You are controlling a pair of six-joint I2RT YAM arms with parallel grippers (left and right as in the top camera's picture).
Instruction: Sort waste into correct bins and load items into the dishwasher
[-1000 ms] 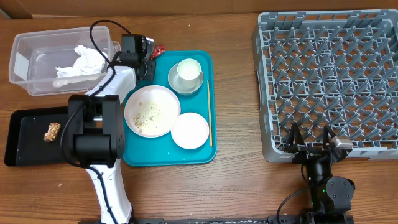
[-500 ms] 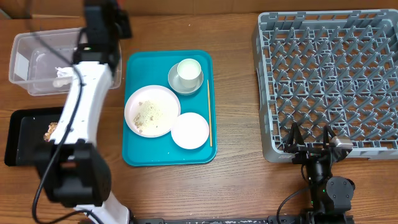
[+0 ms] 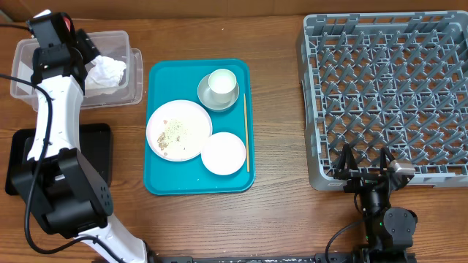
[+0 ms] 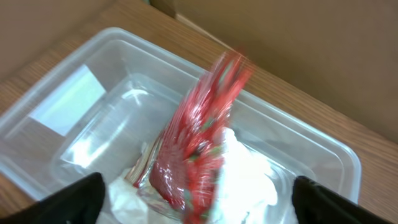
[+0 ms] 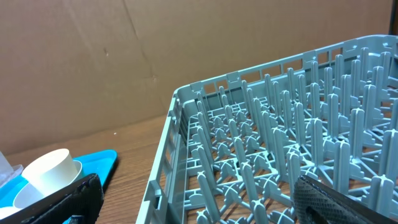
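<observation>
My left gripper hangs open over the clear tub, its black fingers far apart. A red wrapper, blurred, is loose between them and touches neither, just above a crumpled white napkin. On the teal tray lie a large plate with crumbs, a smaller plate, and a cup in a bowl. My right gripper rests open at the front edge of the grey dish rack, holding nothing. The rack's pegs take up the right part of the right wrist view.
The black tray lies left of the teal tray, largely covered by my left arm. A thin wooden stick lies along the teal tray's right side. A cardboard wall stands behind the table.
My left arm swung from the teal tray's top-left corner up and left over the clear tub, carrying the red wrapper. Its jaws have opened and the wrapper is loose. The right arm stayed still.
</observation>
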